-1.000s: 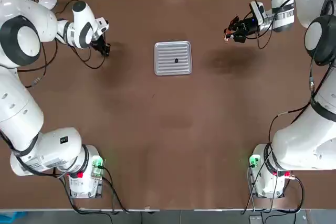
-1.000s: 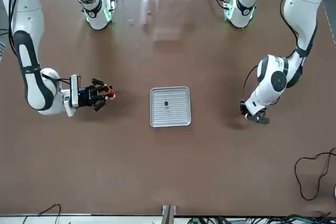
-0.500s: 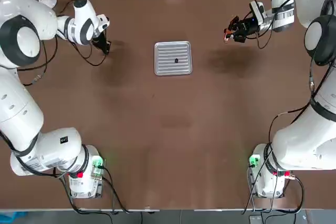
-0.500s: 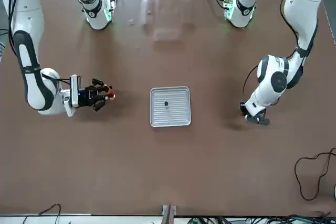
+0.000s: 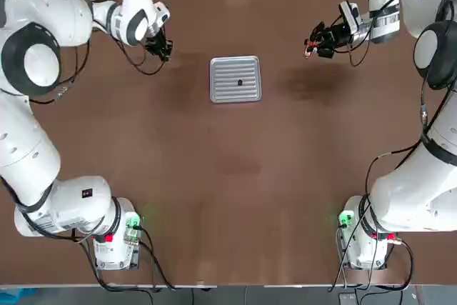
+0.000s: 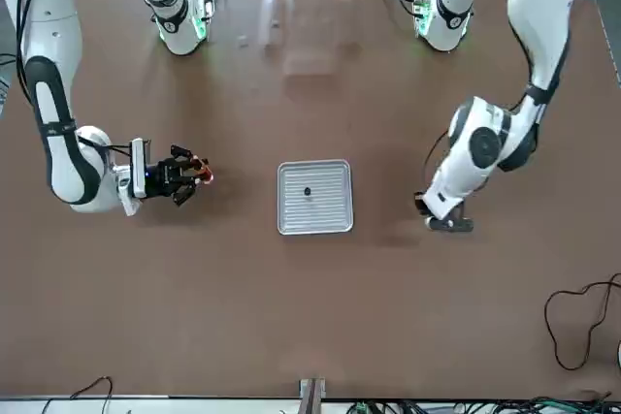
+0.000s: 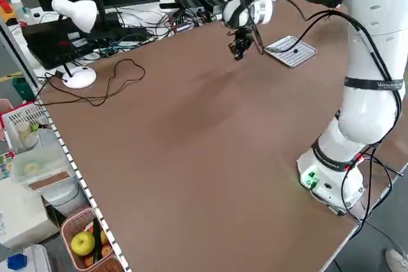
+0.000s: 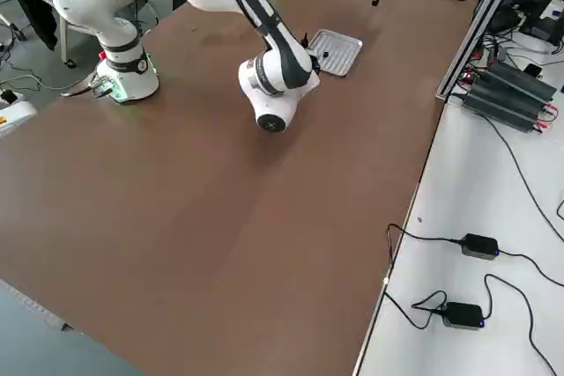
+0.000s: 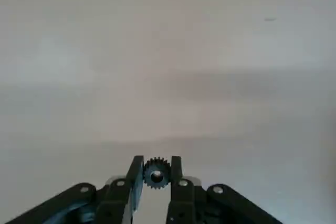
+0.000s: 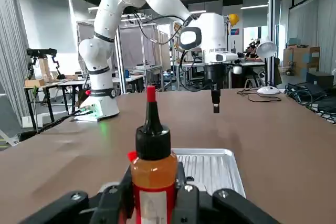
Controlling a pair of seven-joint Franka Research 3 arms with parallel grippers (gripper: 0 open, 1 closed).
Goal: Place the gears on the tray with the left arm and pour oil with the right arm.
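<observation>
One gear (image 5: pixel 240 81) lies on the tray (image 5: pixel 220 92); my left gripper (image 5: pixel 166 52), clamping the second gear (image 9: pixel 156 172), has swung nearer from nine o'clock. My right gripper (image 5: pixel 314 39) grips the oil bottle (image 10: pixel 154 161) at three o'clock.

I see a plain brown worktop (image 5: pixel 235 176) under both white arms. In my left gripper (image 9: pixel 156 169), black-fingered, sits a dark toothed gear (image 9: pixel 156 173) with a pale centre hole. My right gripper (image 10: pixel 154 182), also black, holds the oil bottle (image 10: pixel 153 166): amber-orange body, black cap, red nozzle tip, pale label. Beyond it lies the silver-grey tray (image 10: pixel 210 166) with parallel ribs, one dark gear (image 5: pixel 240 82) on it. Both arm bases glow green.
</observation>
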